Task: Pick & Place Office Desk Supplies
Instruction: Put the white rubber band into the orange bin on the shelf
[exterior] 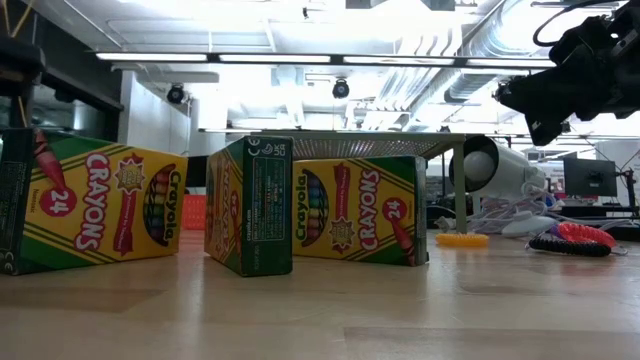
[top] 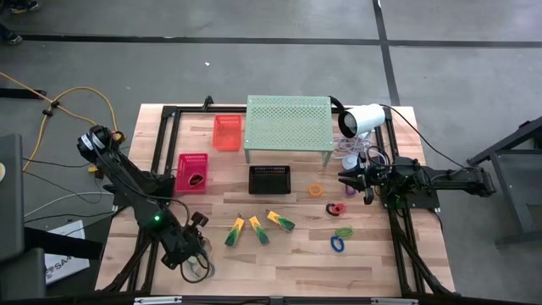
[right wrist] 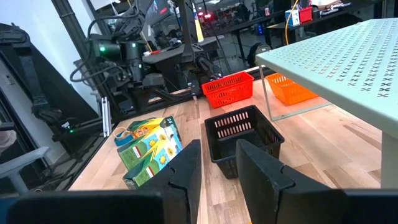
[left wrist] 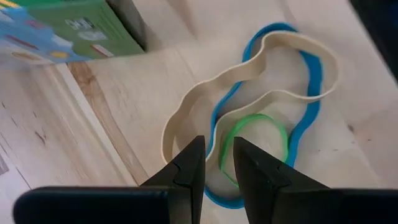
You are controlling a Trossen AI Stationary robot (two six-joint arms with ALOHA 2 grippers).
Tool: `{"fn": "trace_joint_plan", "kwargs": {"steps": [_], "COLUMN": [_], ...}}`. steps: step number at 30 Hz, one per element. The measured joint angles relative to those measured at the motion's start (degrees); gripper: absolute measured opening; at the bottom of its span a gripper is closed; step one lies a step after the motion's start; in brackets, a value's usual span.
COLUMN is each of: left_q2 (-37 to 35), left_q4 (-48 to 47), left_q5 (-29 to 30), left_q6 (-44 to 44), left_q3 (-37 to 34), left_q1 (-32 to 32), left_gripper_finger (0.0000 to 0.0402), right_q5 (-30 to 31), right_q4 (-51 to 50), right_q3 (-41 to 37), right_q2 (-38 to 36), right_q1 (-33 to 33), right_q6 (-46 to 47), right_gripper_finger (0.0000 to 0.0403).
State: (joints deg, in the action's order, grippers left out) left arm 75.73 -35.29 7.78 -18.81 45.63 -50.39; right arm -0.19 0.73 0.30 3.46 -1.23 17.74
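We see three crayon boxes (top: 258,227) at 6 o'clock on the wooden table (top: 288,263). Both claws, left (left wrist: 217,158) and right (right wrist: 216,163), stand slightly parted, empty. Concrete floor (top: 254,68) surrounds it.

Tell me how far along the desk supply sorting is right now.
Barely started, it seems. The three crayon boxes and the coloured loops lie loose on the table; only the pink basket holds something dark. The left gripper sits low over a pile of rubber bands, fingers slightly apart, nothing held. The right gripper waits to the right of the black basket, holding nothing.
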Motion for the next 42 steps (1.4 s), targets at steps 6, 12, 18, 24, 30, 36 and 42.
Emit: {"fn": "trace_joint_plan", "kwargs": {"steps": [6,12,18,24,30,36,42], "left_q2": [3.20,5.14,6.65,8.74,9.30,9.30,9.30], "left_q4": [0.00,-0.07,-0.14,-0.21,-0.22,-0.24,-0.26], "left_q5": [-0.03,-0.20,-0.21,-0.57,-0.99,-0.97,-0.97], "left_q6": [-0.02,-0.02,-0.02,-0.02,-0.02,-0.02,-0.02], "left_q3": [0.00,0.00,-0.02,-0.01,-0.02,-0.02,-0.02], "left_q1": [0.00,0.00,0.00,0.00,0.00,0.00,0.00], "left_gripper_finger": [0.0078,0.0078,0.0078,0.0078,0.0078,0.0070,0.0027], "right_q5": [0.01,0.00,0.01,0.00,0.01,0.01,0.00], "right_q4": [-0.01,0.00,-0.02,-0.02,-0.02,0.00,-0.02], "right_q3": [0.01,0.02,0.01,0.01,0.01,0.01,0.00], "right_q2": [0.00,0.00,0.00,0.00,-0.01,-0.01,0.00], "right_q1": [0.00,0.00,0.00,0.00,0.00,0.00,0.00], "right_q6": [0.00,0.00,0.00,0.00,0.00,0.00,0.00], "right_gripper_finger": [0.0090,0.0090,0.0090,0.0090,0.0090,0.0090,0.0090]}}
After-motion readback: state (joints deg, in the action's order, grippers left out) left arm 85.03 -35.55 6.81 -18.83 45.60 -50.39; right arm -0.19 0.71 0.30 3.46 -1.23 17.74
